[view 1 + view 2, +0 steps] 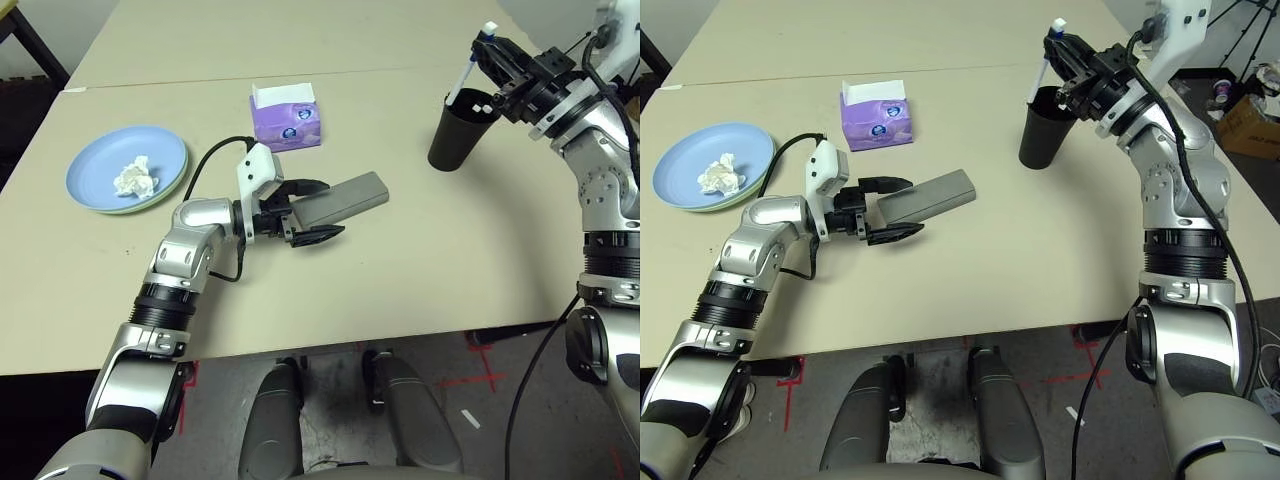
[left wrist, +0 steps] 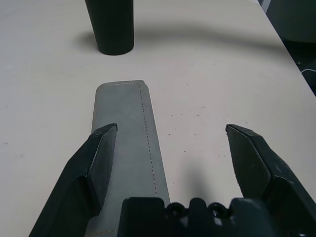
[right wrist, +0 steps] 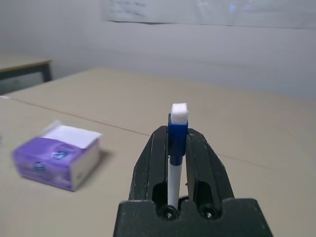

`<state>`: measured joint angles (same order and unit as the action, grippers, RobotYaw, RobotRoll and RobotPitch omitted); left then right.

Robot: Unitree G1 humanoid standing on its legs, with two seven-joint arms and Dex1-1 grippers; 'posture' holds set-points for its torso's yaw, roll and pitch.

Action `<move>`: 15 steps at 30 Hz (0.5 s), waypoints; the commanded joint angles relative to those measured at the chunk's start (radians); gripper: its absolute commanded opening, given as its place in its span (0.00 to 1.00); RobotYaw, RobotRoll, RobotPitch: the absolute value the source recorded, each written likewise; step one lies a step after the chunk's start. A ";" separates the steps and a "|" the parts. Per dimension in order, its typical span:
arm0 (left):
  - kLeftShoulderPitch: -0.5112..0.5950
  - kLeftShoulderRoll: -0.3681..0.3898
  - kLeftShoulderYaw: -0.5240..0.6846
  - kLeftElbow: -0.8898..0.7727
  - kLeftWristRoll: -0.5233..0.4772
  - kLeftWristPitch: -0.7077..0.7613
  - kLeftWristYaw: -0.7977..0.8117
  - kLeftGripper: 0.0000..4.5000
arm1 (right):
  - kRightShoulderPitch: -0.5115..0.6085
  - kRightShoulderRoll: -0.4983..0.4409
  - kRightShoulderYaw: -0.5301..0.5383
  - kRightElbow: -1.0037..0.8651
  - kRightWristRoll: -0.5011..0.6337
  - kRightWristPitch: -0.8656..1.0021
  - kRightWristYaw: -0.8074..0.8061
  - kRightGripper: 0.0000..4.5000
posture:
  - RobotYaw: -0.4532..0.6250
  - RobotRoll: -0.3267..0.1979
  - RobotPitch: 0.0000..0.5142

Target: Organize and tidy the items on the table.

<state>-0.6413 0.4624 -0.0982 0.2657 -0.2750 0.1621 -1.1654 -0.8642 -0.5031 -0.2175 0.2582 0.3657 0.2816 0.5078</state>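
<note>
The grey glasses case (image 1: 350, 197) lies flat on the table (image 1: 400, 270) at mid-front. My left gripper (image 1: 332, 208) is open around its near end, one finger (image 2: 94, 163) over the case and the other beside it above the table. The black cup (image 1: 455, 130) stands upright at the back right. Just above it, my right gripper (image 1: 497, 58) is shut on a white pen (image 1: 470, 65) with a blue cap, whose lower end reaches the cup's mouth. A crumpled tissue (image 1: 135, 178) lies on the light blue plate (image 1: 95, 165), stacked on a pale green one.
A purple tissue box (image 1: 287, 118) stands behind the case, between plates and cup. A seam runs across the table behind it. The table's front edge lies close below my left forearm. A black cable loops from my left wrist.
</note>
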 commanded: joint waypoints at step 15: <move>0.013 0.009 -0.008 -0.001 0.000 -0.002 -0.012 1.00 | -0.027 0.030 0.008 0.059 -0.101 -0.009 -0.175 0.07 | 0.33 0.62 0.34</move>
<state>-0.6410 0.4663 -0.0981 0.2655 -0.2750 0.1620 -1.1661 -0.8852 -0.4748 -0.2084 0.3071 0.2711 0.2695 0.3376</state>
